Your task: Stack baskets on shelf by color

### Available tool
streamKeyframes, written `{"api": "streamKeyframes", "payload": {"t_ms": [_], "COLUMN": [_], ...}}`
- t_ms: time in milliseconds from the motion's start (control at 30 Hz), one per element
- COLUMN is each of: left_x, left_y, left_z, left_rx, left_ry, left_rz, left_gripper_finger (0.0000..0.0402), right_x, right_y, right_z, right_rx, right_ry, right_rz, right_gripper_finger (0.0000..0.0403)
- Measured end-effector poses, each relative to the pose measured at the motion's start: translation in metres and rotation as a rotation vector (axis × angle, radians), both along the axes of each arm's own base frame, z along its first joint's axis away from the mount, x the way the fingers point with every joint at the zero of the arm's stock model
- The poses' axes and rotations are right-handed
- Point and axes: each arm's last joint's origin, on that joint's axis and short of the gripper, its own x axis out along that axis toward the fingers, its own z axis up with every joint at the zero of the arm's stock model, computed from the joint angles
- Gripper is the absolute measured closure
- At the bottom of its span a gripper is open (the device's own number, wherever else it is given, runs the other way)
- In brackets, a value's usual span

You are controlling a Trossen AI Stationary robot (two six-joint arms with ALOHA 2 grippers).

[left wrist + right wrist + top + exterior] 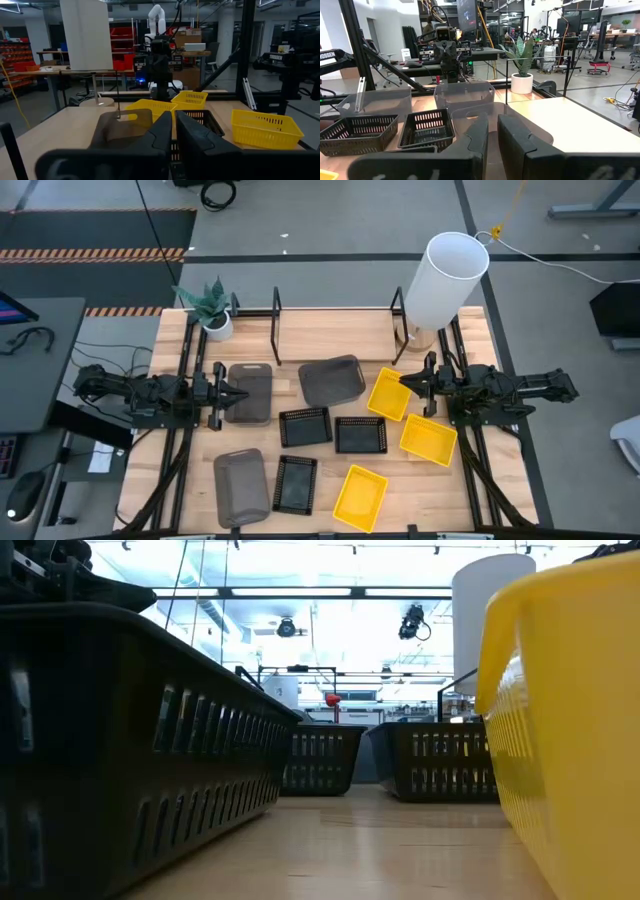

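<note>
Jaws almost together on the left gripper (238, 394), just a thin slit between its two dark fingers (161, 131) and nothing caught in it. It hangs high over the left side of the bench (330, 340), its tip above a dark grey basket (256, 394), clear of the rim.

Over on the right side, the right gripper (406, 383) points inward, its fingers (474, 135) likewise drawn close and empty. Its tip is well above the corner of a yellow basket (388, 396), not touching it.

Working outward: a second grey basket (332, 380) lies between the two grippers, tilted a little. Nearer the front edge, two black mesh baskets (305, 426) (360, 435) sit side by side mid-bench. A second yellow basket (428, 439) lies just beside the right arm.

Along the front edge, running from the left: the third grey basket (241, 487), the third black mesh basket (296, 483) just beside it, then the third yellow basket (360, 497).

All nine are on the bench. The shelf (330, 311) stands along the far edge, its black wire uprights at each end, with no basket on it. A tall white cylinder (448, 275) stands at the far right corner and a potted plant (212, 310) at the far left corner
</note>
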Motion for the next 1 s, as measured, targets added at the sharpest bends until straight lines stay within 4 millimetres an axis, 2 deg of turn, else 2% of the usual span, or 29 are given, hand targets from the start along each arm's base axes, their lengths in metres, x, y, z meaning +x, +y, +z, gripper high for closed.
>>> {"api": "streamKeyframes", "payload": {"t_ms": [167,333,500,667,800,1000], "left_x": [0.000,0.000,0.001,0.000,0.001,0.010], "left_y": [0.000,0.000,-0.006,-0.012,-0.013,-0.015], "left_z": [0.002,0.003,-0.004,0.006,0.023,0.041], "left_rx": [-0.090,-0.361,-0.532,-0.506,-0.630,-0.677], "left_ry": [-0.026,-0.043,0.059,0.047,0.151,0.454], "left_rz": [-0.011,-0.052,-0.233,-0.476,-0.476,-0.350], "left_gripper_finger": [0.0376,0.0369,0.0366,0.0373,0.0386,0.0397], "right_x": [0.000,0.000,0.000,0.000,0.000,0.000], "right_y": [0.000,0.000,0.000,0.000,0.000,0.000], "right_z": [0.000,0.000,0.000,0.000,0.000,0.001], "right_rx": [0.000,0.000,0.000,0.000,0.000,0.000], "right_ry": [0.000,0.000,0.000,-0.002,-0.004,-0.007], "right_rz": [0.000,0.000,0.000,0.000,0.000,0.000], "right_gripper_finger": [0.0357,0.0357,0.0357,0.0357,0.0357,0.0357]}}
